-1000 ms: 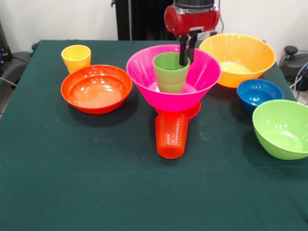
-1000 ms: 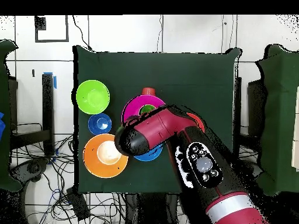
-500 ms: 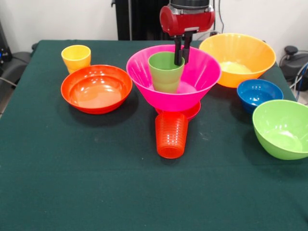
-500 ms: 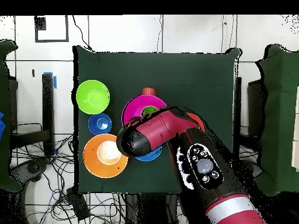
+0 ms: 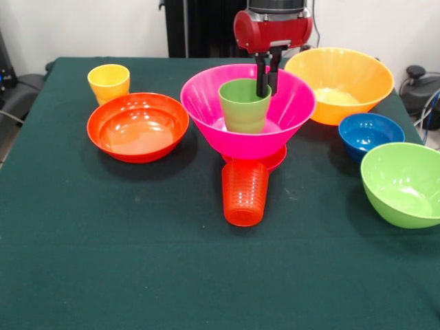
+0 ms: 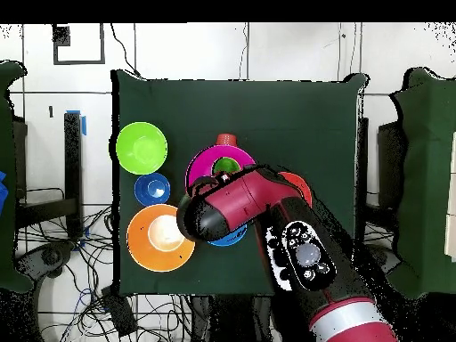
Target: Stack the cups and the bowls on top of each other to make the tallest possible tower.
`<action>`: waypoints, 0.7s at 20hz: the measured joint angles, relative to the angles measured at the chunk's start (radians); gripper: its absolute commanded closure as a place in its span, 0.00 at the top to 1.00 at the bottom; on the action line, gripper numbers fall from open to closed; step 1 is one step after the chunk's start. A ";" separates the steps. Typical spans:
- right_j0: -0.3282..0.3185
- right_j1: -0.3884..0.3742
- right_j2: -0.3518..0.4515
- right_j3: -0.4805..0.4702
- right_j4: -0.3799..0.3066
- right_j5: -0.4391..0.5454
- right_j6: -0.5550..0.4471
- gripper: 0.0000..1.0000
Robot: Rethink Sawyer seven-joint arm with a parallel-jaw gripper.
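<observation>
So my end effector (image 5: 264, 88) is down inside the big pink bowl (image 5: 289, 110), with its fingers clamped on the far rim of the light green cup (image 5: 244, 106). That cup stands upright, mouth up, long axis vertical, bottom resting in the middle of the pink bowl. The pink bowl itself sits mouth up on something small and magenta (image 5: 273, 159) that peeks out under its base; together that's the tower, around mid-counter.

The ribbed orange-red cup (image 5: 245, 192) is just in front of the tower on the green counter (image 5: 137, 261). It looks tipped on its side to me, wider end toward the tower, though I can't be sure from the front.

The yellow cup (image 5: 108, 82) is upright at the back, just behind the shallow red-orange bowl (image 5: 137, 127). On the other side the yellow-orange bowl (image 5: 340, 82), small dark blue bowl (image 5: 371, 134) and lime green bowl (image 5: 402, 182) all sit mouth up. From overhead my arm (image 6: 267, 218) covers most of the pink bowl and a medium blue bowl (image 6: 233, 237).
</observation>
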 measured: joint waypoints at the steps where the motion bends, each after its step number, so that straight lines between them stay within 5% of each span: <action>1: 0.003 0.000 -0.005 0.001 0.000 -0.012 0.000 0.00; 14: 0.018 0.003 -0.034 0.004 0.000 -0.042 0.000 0.00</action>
